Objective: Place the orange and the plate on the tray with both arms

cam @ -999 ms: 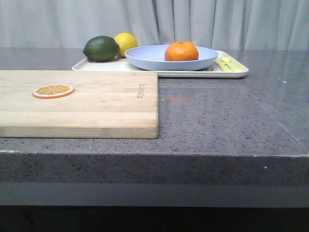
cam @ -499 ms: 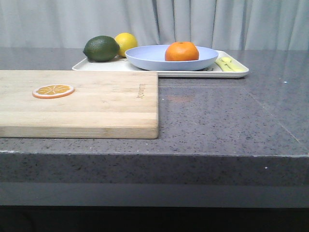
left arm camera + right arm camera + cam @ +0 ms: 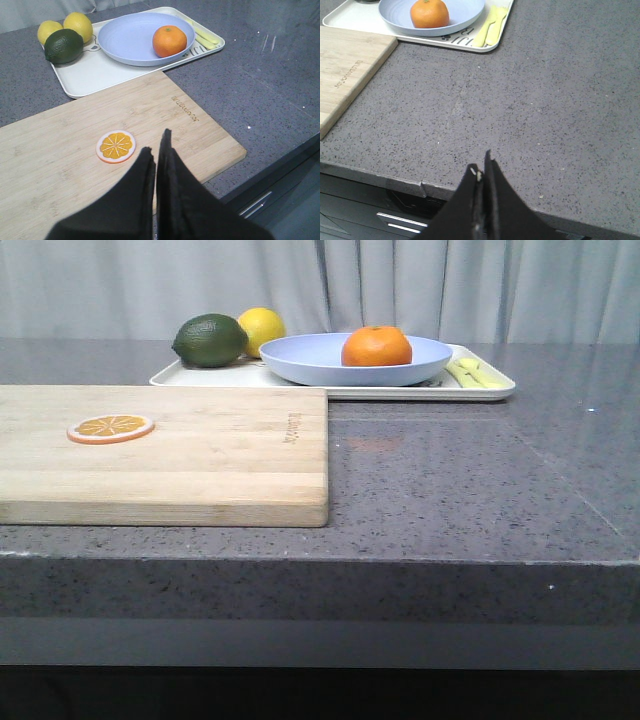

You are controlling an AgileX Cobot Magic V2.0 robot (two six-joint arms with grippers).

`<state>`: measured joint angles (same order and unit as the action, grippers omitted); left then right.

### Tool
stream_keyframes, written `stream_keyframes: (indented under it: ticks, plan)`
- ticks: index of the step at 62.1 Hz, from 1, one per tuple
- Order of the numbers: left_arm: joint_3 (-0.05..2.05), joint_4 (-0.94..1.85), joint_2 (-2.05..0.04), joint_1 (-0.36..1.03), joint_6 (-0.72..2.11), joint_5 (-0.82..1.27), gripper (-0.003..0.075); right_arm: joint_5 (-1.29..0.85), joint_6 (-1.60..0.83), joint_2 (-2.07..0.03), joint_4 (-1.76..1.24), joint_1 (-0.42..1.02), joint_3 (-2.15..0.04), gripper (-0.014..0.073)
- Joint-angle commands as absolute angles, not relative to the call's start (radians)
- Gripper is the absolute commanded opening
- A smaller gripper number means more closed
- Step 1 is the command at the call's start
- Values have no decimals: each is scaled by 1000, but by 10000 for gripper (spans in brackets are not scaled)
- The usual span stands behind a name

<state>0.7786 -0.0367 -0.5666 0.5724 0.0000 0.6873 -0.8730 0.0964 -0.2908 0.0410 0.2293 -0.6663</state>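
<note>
The orange (image 3: 376, 346) sits in the pale blue plate (image 3: 300, 360), and the plate rests on the off-white tray (image 3: 480, 391) at the back of the counter. They also show in the left wrist view: orange (image 3: 169, 41), plate (image 3: 125, 40), tray (image 3: 85, 80), and in the right wrist view: orange (image 3: 429, 13), plate (image 3: 465, 12), tray (image 3: 350, 20). My left gripper (image 3: 156, 145) is shut and empty above the cutting board. My right gripper (image 3: 481, 165) is shut and empty over the counter's front edge. Neither gripper shows in the front view.
A wooden cutting board (image 3: 200, 455) with a flat orange slice (image 3: 110, 427) lies front left. A dark green avocado (image 3: 209, 340) and a lemon (image 3: 262, 328) sit on the tray's left part; a second lemon (image 3: 49, 30) lies beside it. Pale yellow cutlery (image 3: 472, 372) lies on its right end.
</note>
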Motion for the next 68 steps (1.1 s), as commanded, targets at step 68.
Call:
stream_keyframes:
  ticks: [68]
  plan:
    - [216,17,-154,173,-9,125,-20,-793,84,-303,62,231,-689,-118]
